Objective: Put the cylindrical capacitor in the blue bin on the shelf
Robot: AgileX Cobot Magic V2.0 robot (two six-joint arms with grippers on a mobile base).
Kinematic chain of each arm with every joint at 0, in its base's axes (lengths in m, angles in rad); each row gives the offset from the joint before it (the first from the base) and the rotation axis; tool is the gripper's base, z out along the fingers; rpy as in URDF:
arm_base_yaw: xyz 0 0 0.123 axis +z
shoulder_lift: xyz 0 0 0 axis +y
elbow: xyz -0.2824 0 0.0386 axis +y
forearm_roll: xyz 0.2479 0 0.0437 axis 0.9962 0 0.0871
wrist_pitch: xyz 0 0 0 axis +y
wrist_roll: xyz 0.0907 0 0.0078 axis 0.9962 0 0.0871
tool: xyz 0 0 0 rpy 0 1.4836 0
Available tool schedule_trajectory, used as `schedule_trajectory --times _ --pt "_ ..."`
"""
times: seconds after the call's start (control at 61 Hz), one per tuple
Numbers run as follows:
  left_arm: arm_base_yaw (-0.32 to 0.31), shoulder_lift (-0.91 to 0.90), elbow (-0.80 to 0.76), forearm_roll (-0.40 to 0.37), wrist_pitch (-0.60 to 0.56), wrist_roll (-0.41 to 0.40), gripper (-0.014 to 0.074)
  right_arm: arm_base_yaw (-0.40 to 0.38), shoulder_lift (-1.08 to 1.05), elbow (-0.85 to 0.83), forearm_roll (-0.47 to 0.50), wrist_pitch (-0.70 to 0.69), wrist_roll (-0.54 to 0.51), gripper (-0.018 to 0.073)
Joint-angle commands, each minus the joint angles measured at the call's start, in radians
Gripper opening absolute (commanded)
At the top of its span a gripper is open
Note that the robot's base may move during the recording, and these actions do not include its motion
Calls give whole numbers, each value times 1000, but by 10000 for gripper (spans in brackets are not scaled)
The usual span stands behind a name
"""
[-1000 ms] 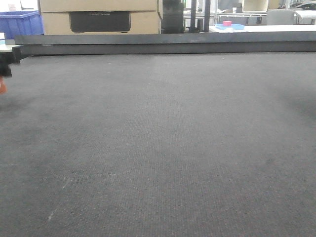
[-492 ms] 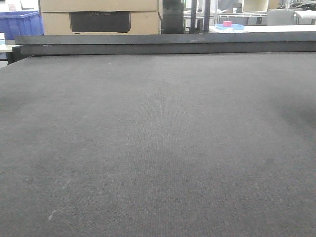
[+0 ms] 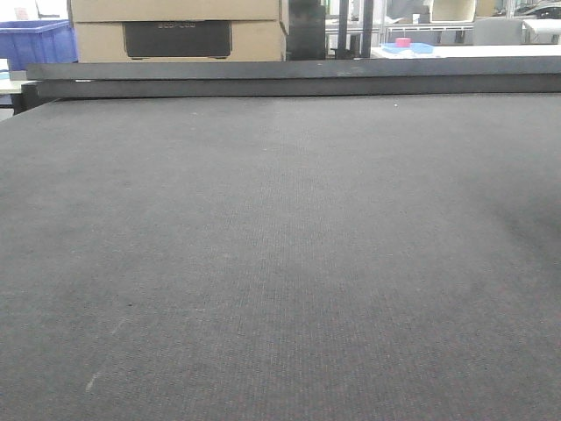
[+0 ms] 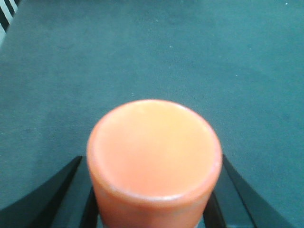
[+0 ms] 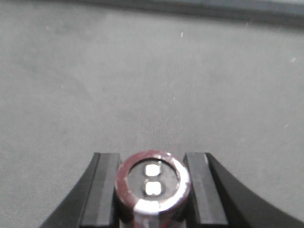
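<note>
Front view: dark table top (image 3: 280,263) fills the frame. Beyond its far edge stand a cardboard box (image 3: 175,22) and, at far left, a blue crate (image 3: 35,44). Neither arm shows here.

Left wrist view gives what the front view cannot: the orange cylinder (image 4: 154,161) seen end-on, flat face toward the camera. It sits in the left gripper (image 4: 153,199), with black fingers (image 4: 52,199) pressed against it on both sides, so the grip is closed on it. It is held above the table mat. Its side is hidden, so any printing cannot be read.

Right wrist view: the right gripper (image 5: 153,190) is clamped on a second, smaller cylinder (image 5: 153,183), which has a dark red sleeve, a bright metal rim and two pale spots on its end face. Its fingers (image 5: 107,190) touch it left and right, over the grey table surface.

Change: one second ago the front view had a black gripper part and a speck of orange at its left edge. Half a second ago both were gone, and they are out of that view now too.
</note>
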Motion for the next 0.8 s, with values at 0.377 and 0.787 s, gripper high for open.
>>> schedule_trajectory --times 0.377,0.787 --pt "-6 -241 160 9 -39 -57 -111 2 -249 -6 -96 13 -3 -162" --pt "-6 -250 162 14 -70 -57 -111 2 -249 -6 -96 25 -3 -162"
